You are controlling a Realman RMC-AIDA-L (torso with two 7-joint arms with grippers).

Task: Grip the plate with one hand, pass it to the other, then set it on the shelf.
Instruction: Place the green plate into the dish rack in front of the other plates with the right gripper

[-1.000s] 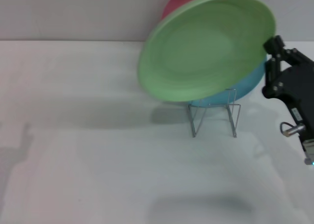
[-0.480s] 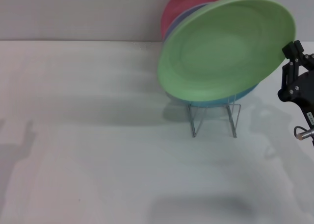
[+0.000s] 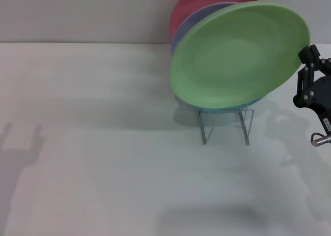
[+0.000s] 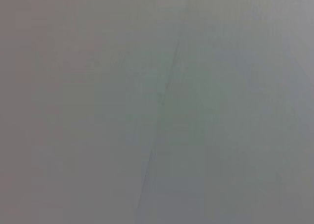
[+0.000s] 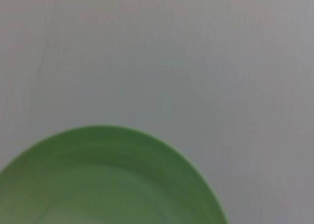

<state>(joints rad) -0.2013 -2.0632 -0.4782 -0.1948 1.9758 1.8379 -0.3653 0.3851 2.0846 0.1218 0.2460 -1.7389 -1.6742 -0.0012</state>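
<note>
The light-green plate (image 3: 239, 55) is held tilted, almost on edge, just above the wire shelf (image 3: 225, 124) and in front of the plates standing in it. My right gripper (image 3: 306, 59), black, is at the plate's right rim and shut on it. The plate's rim also shows in the right wrist view (image 5: 98, 180) against the pale table. My left gripper is out of view; the left wrist view shows only a blank grey surface.
A pink plate (image 3: 207, 1), a lavender plate (image 3: 190, 25) and a turquoise plate (image 3: 234, 107) stand in the shelf behind the green one. The white table (image 3: 93, 143) stretches to the left and front. A wall rises behind the shelf.
The green plate and my right gripper have moved to the right, over the shelf. In the last half second they have hardly shifted.
</note>
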